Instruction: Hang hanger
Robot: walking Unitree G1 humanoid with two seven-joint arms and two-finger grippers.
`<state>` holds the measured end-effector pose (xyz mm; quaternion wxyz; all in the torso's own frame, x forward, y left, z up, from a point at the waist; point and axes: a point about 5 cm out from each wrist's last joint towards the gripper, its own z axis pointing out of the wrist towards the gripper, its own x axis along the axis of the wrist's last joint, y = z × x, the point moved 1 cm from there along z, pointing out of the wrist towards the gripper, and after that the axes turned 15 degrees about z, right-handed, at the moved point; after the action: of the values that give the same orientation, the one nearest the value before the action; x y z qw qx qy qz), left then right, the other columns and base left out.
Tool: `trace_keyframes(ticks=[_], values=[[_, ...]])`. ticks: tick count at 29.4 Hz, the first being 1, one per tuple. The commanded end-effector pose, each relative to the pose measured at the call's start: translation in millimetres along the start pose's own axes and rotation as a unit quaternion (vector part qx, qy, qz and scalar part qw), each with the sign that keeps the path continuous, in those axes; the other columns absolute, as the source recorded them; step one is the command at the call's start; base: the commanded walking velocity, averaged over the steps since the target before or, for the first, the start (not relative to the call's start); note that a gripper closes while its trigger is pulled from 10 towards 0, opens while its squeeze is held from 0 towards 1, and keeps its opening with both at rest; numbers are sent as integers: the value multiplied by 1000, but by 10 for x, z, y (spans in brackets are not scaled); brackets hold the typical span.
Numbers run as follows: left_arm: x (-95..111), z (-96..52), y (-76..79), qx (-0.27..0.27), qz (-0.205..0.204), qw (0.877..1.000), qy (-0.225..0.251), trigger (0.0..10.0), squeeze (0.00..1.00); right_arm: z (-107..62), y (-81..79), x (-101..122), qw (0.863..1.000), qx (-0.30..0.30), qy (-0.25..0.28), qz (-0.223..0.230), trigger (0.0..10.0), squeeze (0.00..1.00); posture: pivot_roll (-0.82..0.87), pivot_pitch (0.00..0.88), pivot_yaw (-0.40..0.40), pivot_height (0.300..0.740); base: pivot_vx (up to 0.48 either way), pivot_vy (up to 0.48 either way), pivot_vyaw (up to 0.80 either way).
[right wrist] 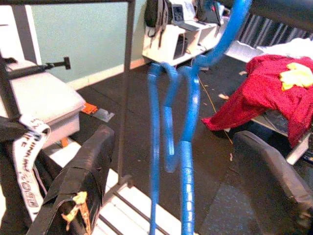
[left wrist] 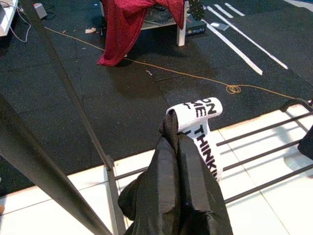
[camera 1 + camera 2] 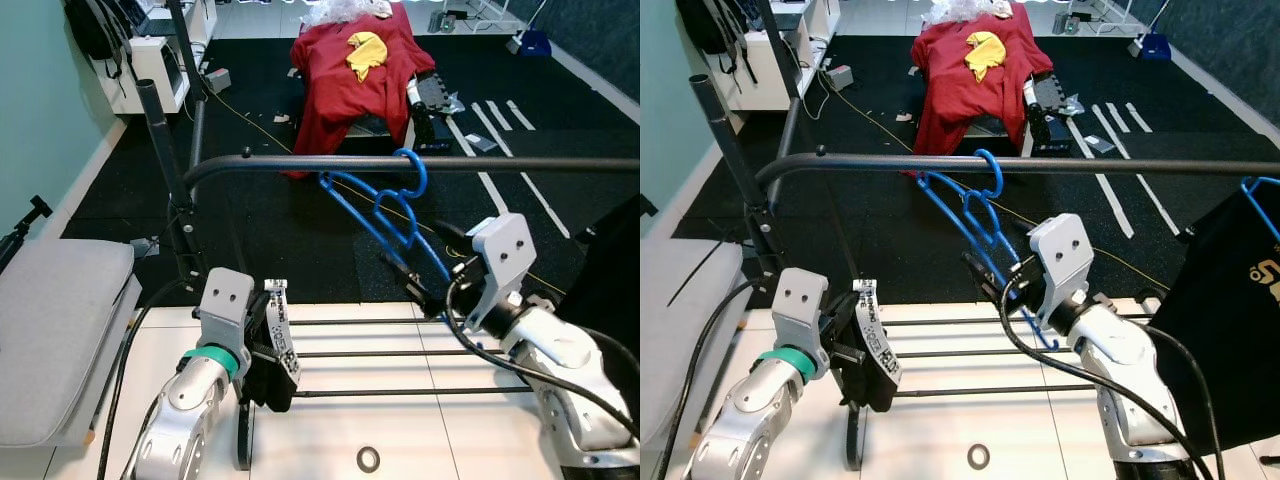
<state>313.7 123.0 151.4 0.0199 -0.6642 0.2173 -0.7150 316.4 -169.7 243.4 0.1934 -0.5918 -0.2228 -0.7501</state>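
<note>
A blue plastic hanger (image 3: 372,215) hangs by its hook (image 3: 412,168) on the black rail (image 3: 520,163) of a clothes rack, its body tilted down toward me. My right gripper (image 3: 410,248) is open just below the rail. Its two black fingers (image 1: 83,181) stand wide apart on either side of the hanger's lower arms (image 1: 187,161). My left gripper (image 3: 268,350) is low at the left, over the rack's base. It is shut on a bunch of black garment (image 2: 181,196) with a white printed strap (image 2: 200,122); the cloth hides its fingertips.
Another black garment (image 3: 1230,300) hangs on a blue hanger at the rail's right end. The rack's upright (image 3: 165,150) stands at the left, with base bars (image 3: 400,353) on the white floor. A grey padded bench (image 3: 60,320) is at the left. A table draped in red cloth (image 3: 350,70) stands beyond.
</note>
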Motion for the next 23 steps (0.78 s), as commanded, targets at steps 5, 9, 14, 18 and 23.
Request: trace_keyframes(ticks=[5,9,14,18,23], values=[[-53,-26,12,-2,-2,1000,-12,10000,0,45,102,-32,1000,-3,-18,-4,4353,0,-208,176,78,740,0,0,0],[-53,-35,-1,0,-1,1000,-13,10000,0,92,130,-89,1000,0,-25,16,0,0,-195,176,79,740,0,0,0],[-51,-45,-18,4,0,1000,-14,10000,0,137,170,-108,999,16,-27,45,0,0,-188,176,80,740,0,0,0],[-50,-46,-19,4,0,1000,-14,10000,0,146,187,-105,998,19,-26,51,0,0,-188,176,80,740,0,0,0],[-51,-46,-22,5,0,1000,-15,10000,0,191,218,-99,998,25,-28,55,196,0,-184,176,77,740,0,0,0]])
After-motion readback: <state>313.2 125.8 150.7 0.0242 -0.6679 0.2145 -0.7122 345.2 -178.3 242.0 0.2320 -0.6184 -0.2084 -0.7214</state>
